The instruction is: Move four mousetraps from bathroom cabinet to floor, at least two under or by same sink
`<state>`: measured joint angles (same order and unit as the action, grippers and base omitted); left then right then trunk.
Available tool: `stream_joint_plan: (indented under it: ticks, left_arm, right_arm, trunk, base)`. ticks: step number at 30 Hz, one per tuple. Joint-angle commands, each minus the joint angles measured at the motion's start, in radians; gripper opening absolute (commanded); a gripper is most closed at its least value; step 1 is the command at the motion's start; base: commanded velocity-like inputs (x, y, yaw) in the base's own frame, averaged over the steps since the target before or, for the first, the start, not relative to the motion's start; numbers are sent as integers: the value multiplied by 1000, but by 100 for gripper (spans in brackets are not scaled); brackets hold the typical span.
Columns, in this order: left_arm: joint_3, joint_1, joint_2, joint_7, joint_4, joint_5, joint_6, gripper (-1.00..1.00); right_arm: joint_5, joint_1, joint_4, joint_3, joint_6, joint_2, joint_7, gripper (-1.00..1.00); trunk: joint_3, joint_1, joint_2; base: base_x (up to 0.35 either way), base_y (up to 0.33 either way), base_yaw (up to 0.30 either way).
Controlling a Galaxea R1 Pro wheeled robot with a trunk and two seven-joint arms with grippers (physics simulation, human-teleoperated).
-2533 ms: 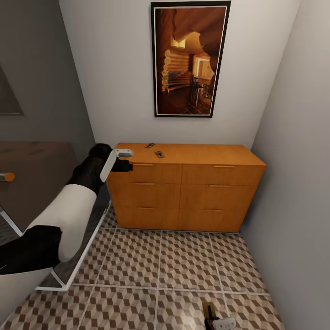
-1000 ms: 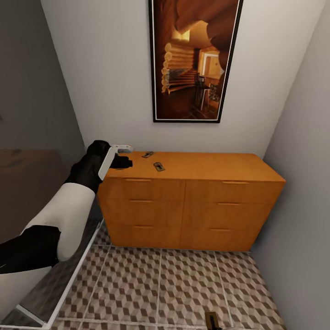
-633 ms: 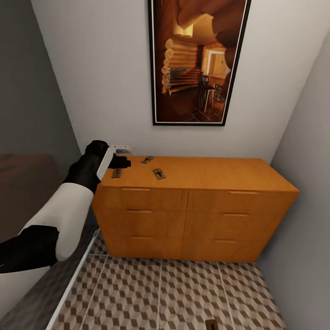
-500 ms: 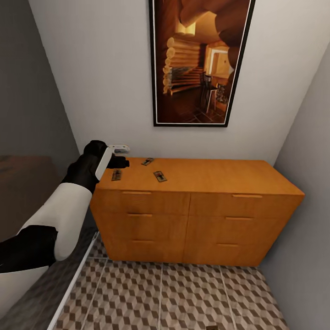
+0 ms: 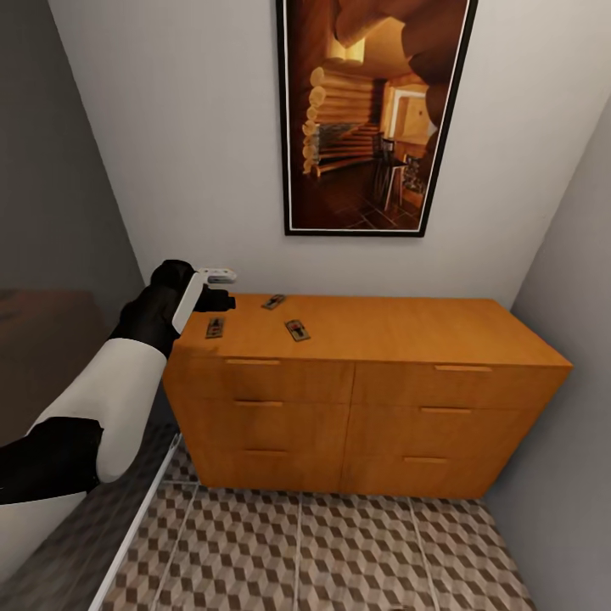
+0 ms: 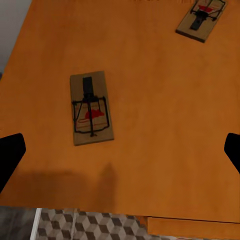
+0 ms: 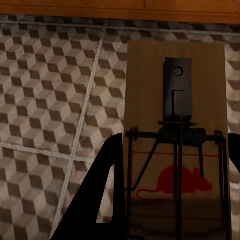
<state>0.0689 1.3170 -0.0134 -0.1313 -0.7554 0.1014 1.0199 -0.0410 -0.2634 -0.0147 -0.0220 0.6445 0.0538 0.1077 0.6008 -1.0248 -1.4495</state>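
Mousetraps on the cabinet, one in my right claw

Head view: my camera has drawn closer, so the orange wooden drawer cabinet (image 5: 365,373) looms larger. My left gripper (image 5: 214,288) hovers over its left end, as before. Three small flat brown wooden mousetraps lie on top: nearest (image 5: 215,327), middle (image 5: 297,329), far (image 5: 273,301).

Left wrist view: my fingers (image 6: 10,152) are spread wide, empty, above the nearest trap (image 6: 91,107).

Right wrist view: my right gripper (image 7: 172,200) pinches a fourth mousetrap (image 7: 175,125) above the cube-patterned tiled bathroom floor (image 7: 50,100).
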Motion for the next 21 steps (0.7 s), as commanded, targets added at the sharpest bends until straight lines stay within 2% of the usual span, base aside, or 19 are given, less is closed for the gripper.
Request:
stream_joint_plan:
  ticks: [1,21]
  left_arm:
    - [3,1,1,-10,-1,11,3,100]
    - [5,1,1,-10,5,11,3,100]
  right_arm:
    - [-2,-1,1,-1,3,0,2,-100]
    - [-2,0,0,-1,3,2,7,-100]
  trunk:
    - [1,0,0]
    - [1,0,0]
  base:
    - [121,0,0]
    - [93,0,0]
